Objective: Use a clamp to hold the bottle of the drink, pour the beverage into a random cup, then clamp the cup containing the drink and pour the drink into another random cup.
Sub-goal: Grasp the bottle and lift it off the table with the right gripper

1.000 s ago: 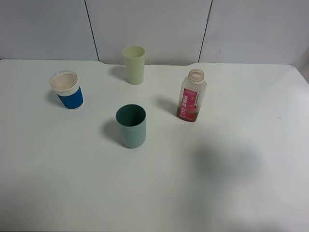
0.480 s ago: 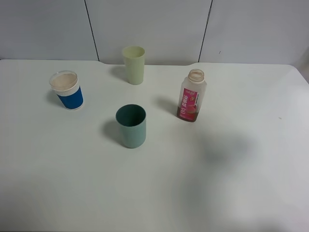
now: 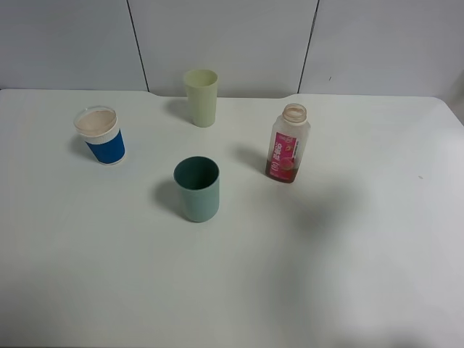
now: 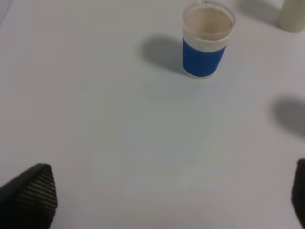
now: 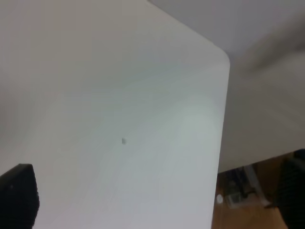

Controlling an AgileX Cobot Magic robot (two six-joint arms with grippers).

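On the far left of the white table [image 3: 362, 283], the blue-banded white cup [image 3: 99, 135] stands upright and well apart from everything else, its pinkish-beige inside showing; it seems parked there as the final receiver. Seen only from its own wrist camera, the left gripper [image 4: 164, 198] hangs with its jaws spread as wide as they go and nothing between them. It looks toward that cup from well off, which suggests it is idle, not reaching. Further right, the pale yellow-green cup [image 3: 201, 96] sits near the back edge, out of the working lane. The teal-green tumbler [image 3: 196, 188] stands nearer the front, mouth up and dark teal inside, with no liquid that can be made out. Its spot between the banded cup and the bottle would suit a pour from either side. Right of it, across a clear gap, the bottle [image 3: 290, 143] stands upright with its cap off. It is clear plastic with a wide neck and a pink-red label, and the beverage [image 3: 284, 171] shows as a reddish-brown tint low in the body. It is taller than the cups and looks light, so a grip around the labelled middle seems safest. Farthest right, the right gripper [image 5: 155, 191] is equally wide open and empty. It faces the table's corner with the bottle outside its view, so the first grasp is not yet begun.
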